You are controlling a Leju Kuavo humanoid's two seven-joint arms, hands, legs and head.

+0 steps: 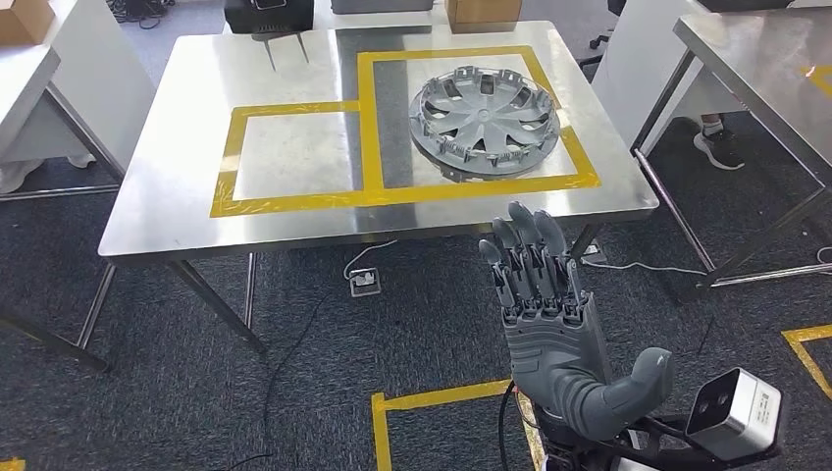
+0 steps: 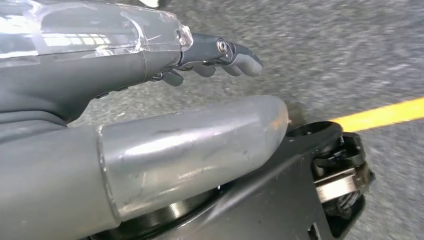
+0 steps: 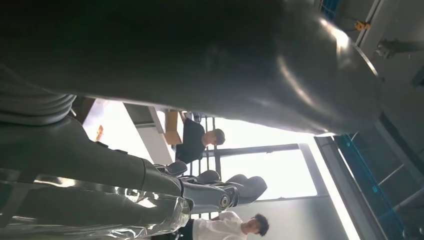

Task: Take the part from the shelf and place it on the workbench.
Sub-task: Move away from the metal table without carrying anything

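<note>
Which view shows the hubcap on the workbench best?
The head view: the grey hubcap lies flat and whole inside the right yellow-taped square on the workbench. The left wrist view looks down at carpet and floor tape; the right wrist view looks up towards windows and people, giving nothing of the hubcap.

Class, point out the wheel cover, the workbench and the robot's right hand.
wheel cover (image 1: 485, 119): head view, central hub.
workbench (image 1: 167, 221): head view, bare steel near corner.
right hand (image 1: 549, 324): head view, palm.
</note>
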